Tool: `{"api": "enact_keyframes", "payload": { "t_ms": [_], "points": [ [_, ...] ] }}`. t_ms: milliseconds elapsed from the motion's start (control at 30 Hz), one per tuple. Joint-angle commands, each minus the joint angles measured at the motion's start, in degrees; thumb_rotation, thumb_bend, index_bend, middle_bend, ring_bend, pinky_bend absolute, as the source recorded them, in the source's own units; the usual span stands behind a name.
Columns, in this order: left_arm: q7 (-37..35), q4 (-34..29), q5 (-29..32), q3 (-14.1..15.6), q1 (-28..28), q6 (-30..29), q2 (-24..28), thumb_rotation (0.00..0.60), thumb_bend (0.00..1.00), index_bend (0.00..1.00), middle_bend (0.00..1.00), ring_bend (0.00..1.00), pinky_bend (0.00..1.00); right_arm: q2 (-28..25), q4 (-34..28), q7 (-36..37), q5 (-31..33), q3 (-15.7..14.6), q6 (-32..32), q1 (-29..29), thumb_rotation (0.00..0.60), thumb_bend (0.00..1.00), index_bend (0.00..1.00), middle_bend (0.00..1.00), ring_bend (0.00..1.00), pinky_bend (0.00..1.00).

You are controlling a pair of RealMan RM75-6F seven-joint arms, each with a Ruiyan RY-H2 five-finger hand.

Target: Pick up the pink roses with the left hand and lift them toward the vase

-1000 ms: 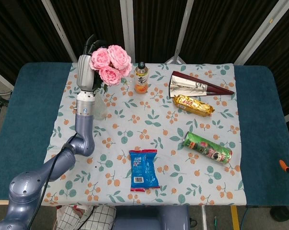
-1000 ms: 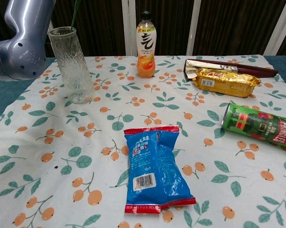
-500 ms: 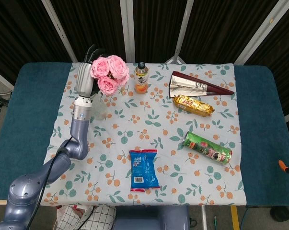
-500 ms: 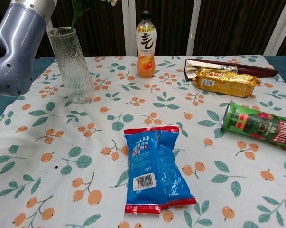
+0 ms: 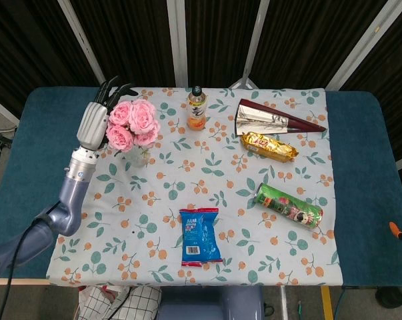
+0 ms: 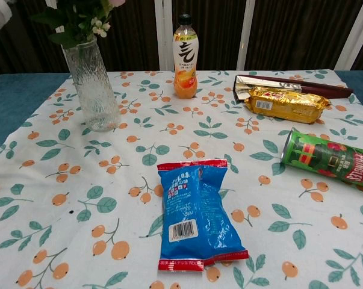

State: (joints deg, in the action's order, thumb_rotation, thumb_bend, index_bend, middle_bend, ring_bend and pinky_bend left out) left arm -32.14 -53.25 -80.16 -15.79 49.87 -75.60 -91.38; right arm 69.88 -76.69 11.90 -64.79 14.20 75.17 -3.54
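Inspecting the bouquet first: the pink roses (image 5: 132, 124) now stand with their stems down inside the glass vase (image 6: 93, 85), blooms clustered just above its mouth, greenery showing at the rim in my chest view. My left hand (image 5: 94, 122) sits just beside the blooms on their outer side, fingers fanned upward and apart; I judge it holds nothing, though the head view cannot show me whether a fingertip touches a petal. My right hand shows only a fingertip at the right edge of the head view.

Judgement: the lift toward the vase looks complete and more, so what remains is a clean retreat.

Risks noted:
- The vase is tall, narrow and top-heavy with the blooms. A sideways sweep of my hand could catch a rose and tip it onto the floral cloth (image 6: 127, 198).
- A finger snagged in the foliage would drag the stems back out.
- If the vase falls toward the orange drink bottle (image 6: 185, 57), that upright bottle could go over too.

The blue snack packet (image 6: 193, 214), green canister (image 6: 327, 159) and gold packet (image 6: 282, 103) lie well apart from the vase and pose no concern.
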Motion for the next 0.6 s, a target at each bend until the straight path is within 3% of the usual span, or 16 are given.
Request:
{"api": "enact_keyframes", "payload": {
  "t_ms": [33,233,433,600],
  "points": [
    [12.18,-16.20,2.77,3.95,-6.05,5.67,12.70,0.600,0.13,0.08,0.19,0.00,0.00,-0.13,-0.32,0.16,-0.30,0.01,0.31,0.12,0.600,0.24,0.14,0.04,0.12,0.08],
    [32.55,-32.32,14.88,5.26,-8.94,13.23,23.00,0.600,0.10,0.08,0.19,0.00,0.00,-0.51,-1.48,0.58,-0.76,0.06,0.59,0.26,0.600,0.24,0.14,0.04,0.12,0.08],
    [46.52,-41.86,25.61,5.91,-11.17,11.92,28.14,0.600,0.10,0.07,0.21,0.00,0.00,-0.86,-2.60,0.94,-1.61,0.10,1.47,0.44,0.600,0.24,0.14,0.04,0.12,0.08],
    [52.60,-43.84,33.07,6.31,-13.66,7.94,28.54,0.600,0.08,0.06,0.21,0.00,0.00,-0.70,-2.90,0.45,-2.19,-0.32,1.76,0.50,0.600,0.24,0.15,0.04,0.12,0.08]
  ]
}}
